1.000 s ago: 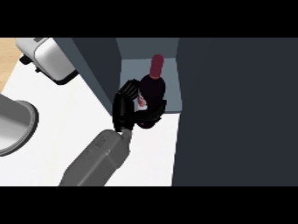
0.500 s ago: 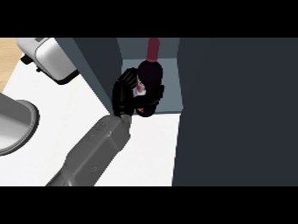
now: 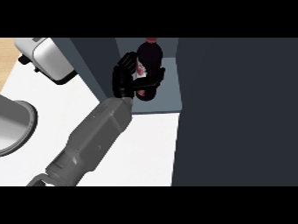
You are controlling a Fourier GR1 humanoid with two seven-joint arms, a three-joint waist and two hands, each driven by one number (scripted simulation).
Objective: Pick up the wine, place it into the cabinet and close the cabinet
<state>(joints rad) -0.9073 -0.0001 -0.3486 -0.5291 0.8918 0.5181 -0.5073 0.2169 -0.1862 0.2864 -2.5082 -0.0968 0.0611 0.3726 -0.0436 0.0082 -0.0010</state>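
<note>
The wine bottle (image 3: pixel 150 57) is dark with a red cap and is held above the grey shelf (image 3: pixel 167 94) inside the open cabinet (image 3: pixel 241 109). My left hand (image 3: pixel 126 76) is shut on the bottle: its body lies against the bottle's left side and black fingers wrap across the lower part. The grey forearm (image 3: pixel 93 135) runs from the lower left up to the cabinet opening. The bottle's base shows just below the fingers. My right hand does not show.
A silver toaster (image 3: pixel 48 59) stands at the back left of the white counter (image 3: pixel 144 144). A grey round pot (image 3: pixel 3 127) sits at the left edge. The cabinet's dark mass fills the right half, and its left wall (image 3: pixel 90 65) stands beside my hand.
My left hand has carried the bottle farther away and deeper into the cabinet opening. The forearm has stretched along with it.
</note>
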